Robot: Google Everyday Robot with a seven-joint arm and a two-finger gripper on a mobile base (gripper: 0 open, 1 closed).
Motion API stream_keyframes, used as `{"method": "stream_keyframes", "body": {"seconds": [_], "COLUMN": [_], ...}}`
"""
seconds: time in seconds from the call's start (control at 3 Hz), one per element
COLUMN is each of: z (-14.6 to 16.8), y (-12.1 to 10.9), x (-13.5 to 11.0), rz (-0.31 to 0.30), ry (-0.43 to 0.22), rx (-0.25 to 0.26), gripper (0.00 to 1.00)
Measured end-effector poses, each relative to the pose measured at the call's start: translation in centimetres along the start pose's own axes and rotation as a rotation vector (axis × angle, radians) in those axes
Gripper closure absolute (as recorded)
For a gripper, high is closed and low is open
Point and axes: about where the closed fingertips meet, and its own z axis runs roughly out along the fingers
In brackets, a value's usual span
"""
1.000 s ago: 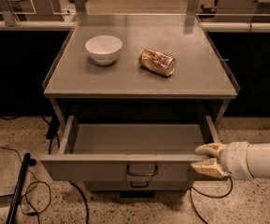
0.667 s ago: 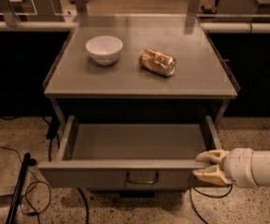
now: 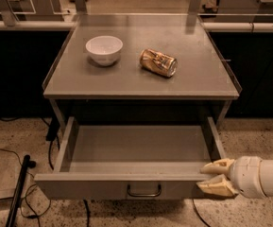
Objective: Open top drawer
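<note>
My gripper [image 3: 212, 176] sits at the near-right corner of the top drawer [image 3: 89, 187], fingers spread astride its front panel, seemingly for pulling.

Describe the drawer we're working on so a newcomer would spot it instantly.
Find the grey metal table carrying a white bowl and a tipped can. Directly beneath its top, the top drawer is pulled out, the gripper at its front right corner. Its open tray and dark loop handle set it apart.

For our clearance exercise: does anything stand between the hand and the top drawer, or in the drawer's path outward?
Nothing visible does. The hand is at the right front corner of the top drawer, and nothing shows ahead of the pulled-out drawer.
</note>
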Motion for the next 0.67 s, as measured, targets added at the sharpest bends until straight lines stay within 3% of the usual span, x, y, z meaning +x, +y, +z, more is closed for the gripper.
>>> {"method": "stream_keyframes", "body": {"seconds": [0.33,0.67], "z": [-0.05,-0.05], "y": [0.05,0.05], "x": [0.00,0.00], "rz": [0.000,0.000], "ry": [0.000,0.000], "rx": [0.000,0.000], "gripper": [1.00,0.82]}}
